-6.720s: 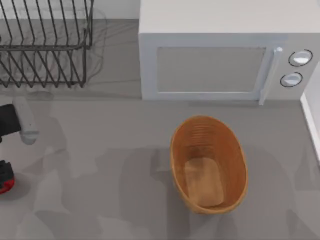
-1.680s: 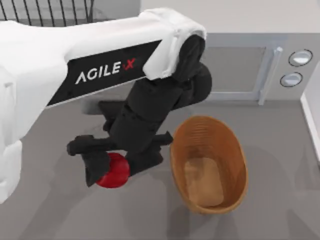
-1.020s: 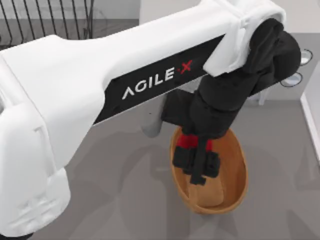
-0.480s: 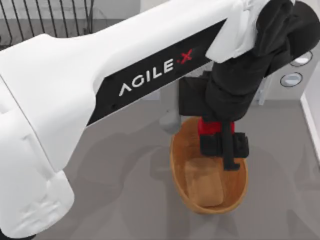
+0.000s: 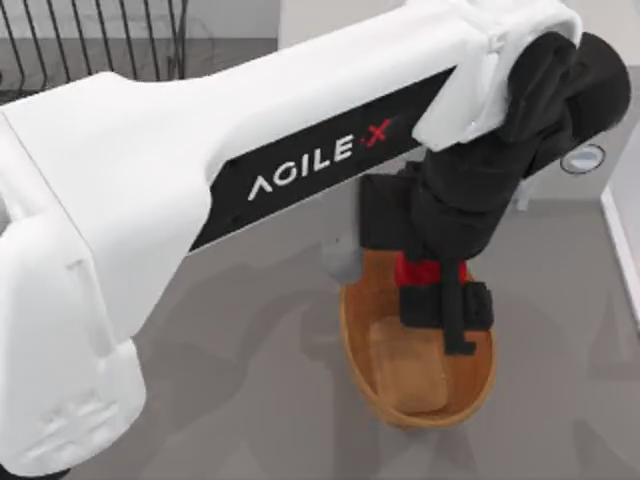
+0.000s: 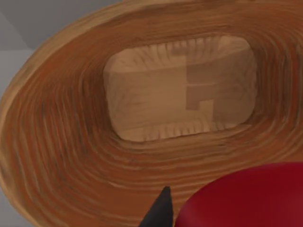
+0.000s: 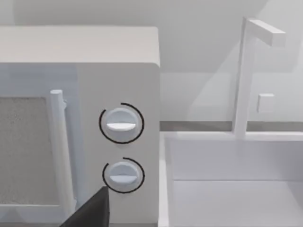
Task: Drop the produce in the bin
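Note:
The produce (image 5: 428,271) is a glossy red round fruit, and my left gripper (image 5: 447,308) is shut on it, hanging over the bin (image 5: 352,345), an oval orange-brown basket at the table's right centre. In the left wrist view the bin's ribbed wall (image 6: 61,142) and tan bottom lie straight below. There the produce (image 6: 246,198) sits close to the camera beside a dark fingertip (image 6: 162,213). My left arm's white link crosses the top view from the left. A dark fingertip (image 7: 92,210) of my parked right gripper shows in the right wrist view, facing the microwave.
A white microwave (image 7: 118,56) with two round knobs stands behind the bin. A black wire dish rack (image 5: 100,35) is at the back left. A white sink (image 7: 236,189) with a faucet lies to the right of the microwave.
My left gripper carried the produce from the table's left side to above the bin. In the last half second it shifted only slightly, staying over the basket.

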Robot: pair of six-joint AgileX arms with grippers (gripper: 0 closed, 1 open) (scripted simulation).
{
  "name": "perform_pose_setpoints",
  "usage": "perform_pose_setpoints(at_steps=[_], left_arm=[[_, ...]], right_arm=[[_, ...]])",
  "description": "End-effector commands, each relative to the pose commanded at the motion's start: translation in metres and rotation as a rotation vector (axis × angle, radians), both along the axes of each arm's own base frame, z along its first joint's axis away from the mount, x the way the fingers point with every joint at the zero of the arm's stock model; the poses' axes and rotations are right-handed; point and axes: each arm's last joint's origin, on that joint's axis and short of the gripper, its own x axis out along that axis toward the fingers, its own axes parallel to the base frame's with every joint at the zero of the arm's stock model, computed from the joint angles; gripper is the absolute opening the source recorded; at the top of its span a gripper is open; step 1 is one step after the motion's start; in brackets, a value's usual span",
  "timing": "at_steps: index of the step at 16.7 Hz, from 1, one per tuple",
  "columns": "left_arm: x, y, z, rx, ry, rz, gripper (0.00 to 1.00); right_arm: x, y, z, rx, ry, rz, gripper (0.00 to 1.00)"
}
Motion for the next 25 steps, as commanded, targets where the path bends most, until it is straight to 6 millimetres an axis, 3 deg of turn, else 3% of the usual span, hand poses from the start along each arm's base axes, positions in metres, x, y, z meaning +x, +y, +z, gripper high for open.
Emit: perform_pose_setpoints(at_steps=[6, 11, 24, 25], left_arm=[[0.001, 0.001, -0.045, -0.006, 0.001, -0.007, 0.0], [0.001, 0.002, -0.048, -0.007, -0.001, -0.006, 0.0], [0.001, 0.002, -0.048, -0.007, -0.001, -0.006, 0.98], [0.001, 0.002, -0.048, -0.007, -0.001, -0.006, 1.0]], right_arm=[[0.0, 0.0, 0.0, 0.0, 0.0, 0.0, 1.0], [0.0, 0.0, 0.0, 0.0, 0.0, 0.0, 1.0], [0.0, 0.0, 0.0, 0.0, 0.0, 0.0, 1.0], [0.0, 0.0, 0.0, 0.0, 0.0, 0.0, 1.0]])
